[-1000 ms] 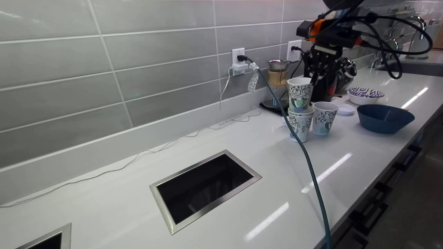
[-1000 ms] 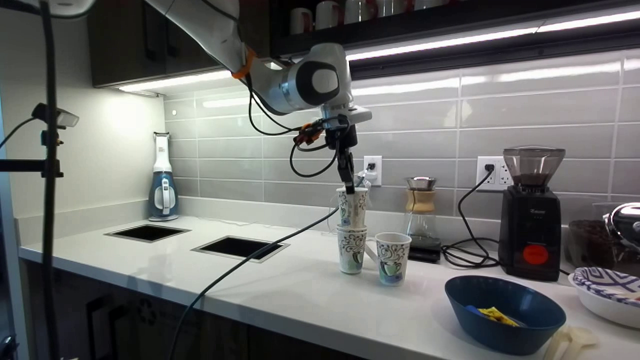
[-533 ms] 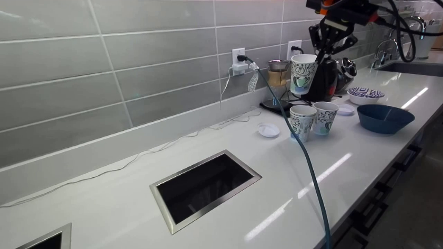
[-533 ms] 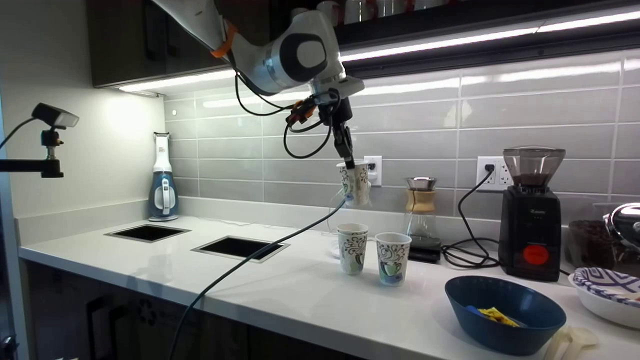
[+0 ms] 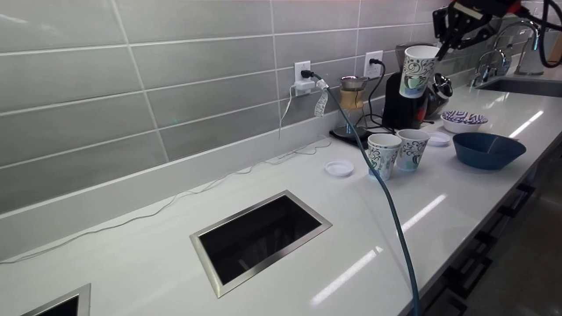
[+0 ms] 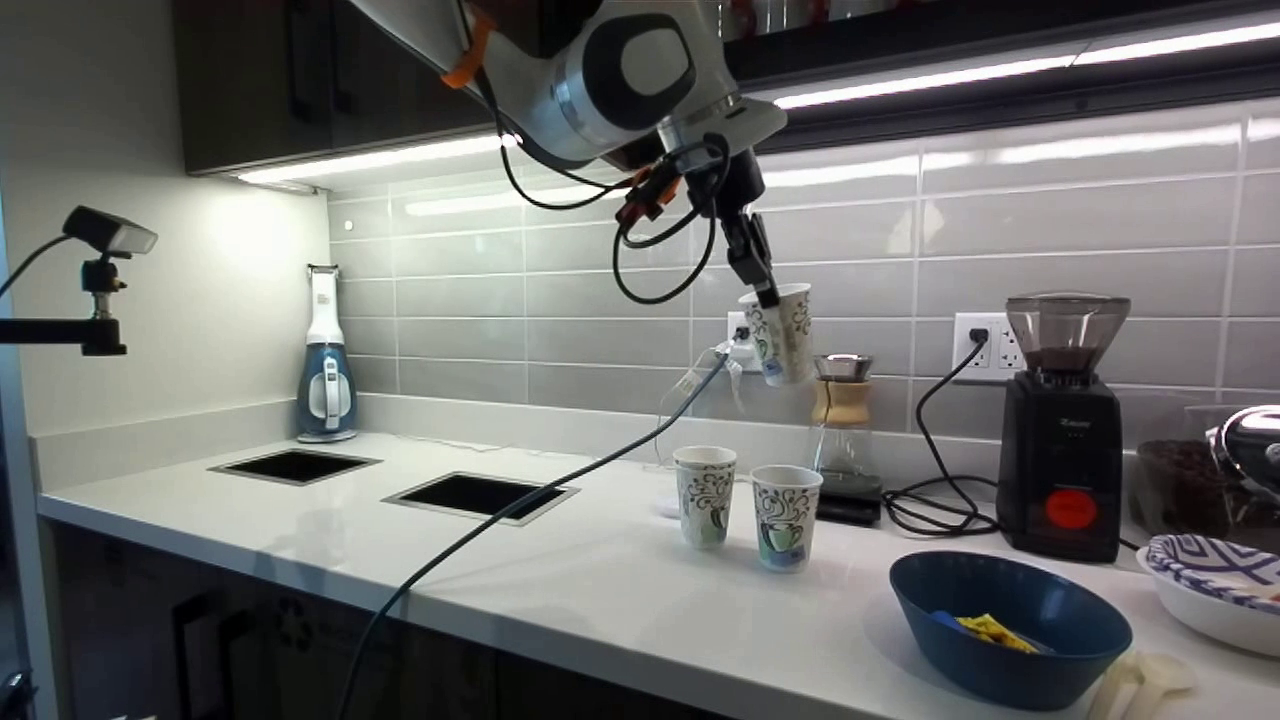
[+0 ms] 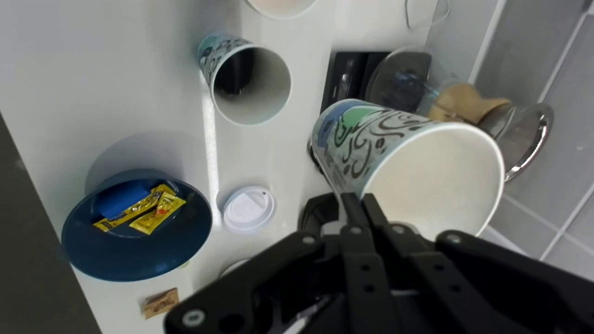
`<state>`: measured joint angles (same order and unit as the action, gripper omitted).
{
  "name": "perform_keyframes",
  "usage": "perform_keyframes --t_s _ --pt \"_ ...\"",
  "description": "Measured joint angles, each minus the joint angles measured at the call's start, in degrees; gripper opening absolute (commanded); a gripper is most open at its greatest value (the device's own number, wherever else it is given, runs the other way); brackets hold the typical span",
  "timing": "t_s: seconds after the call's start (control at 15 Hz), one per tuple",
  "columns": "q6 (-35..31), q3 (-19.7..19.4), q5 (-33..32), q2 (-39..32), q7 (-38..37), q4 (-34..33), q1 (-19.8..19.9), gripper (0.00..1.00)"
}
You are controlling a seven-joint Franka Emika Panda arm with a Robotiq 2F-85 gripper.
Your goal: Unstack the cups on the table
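- Your tool (image 7: pixel 361 198) is pinching the held cup (image 5: pixel 417 74) at its rim, pressed together on the thin wall.
- You have this cup in the air above the tabletop (image 5: pixel 351 208), slightly tilted, mouth up, apart from the others.
- On the tabletop, the nested cups (image 5: pixel 385 156) stand upright; in an exterior view you can see two rims.
- Just beside them, a single cup (image 6: pixel 785 520) stands upright.
- In your wrist view, yellow packets (image 7: pixel 160 214) lie in the dark blue bowl (image 7: pixel 134 260), and a white lid (image 7: pixel 249 208) lies near that bowl.
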<state>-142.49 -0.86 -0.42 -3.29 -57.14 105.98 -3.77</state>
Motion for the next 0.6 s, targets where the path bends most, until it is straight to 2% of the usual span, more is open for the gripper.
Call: perform_keyframes --t_s 0.27,0.6 --pt "0.1 -2.0 1.9 -3.4 0.2 -3.6 3.5 0.01" --pt "2.5 -3.2 4.6 -11.2 1.0 -11.0 5.4 0.01"
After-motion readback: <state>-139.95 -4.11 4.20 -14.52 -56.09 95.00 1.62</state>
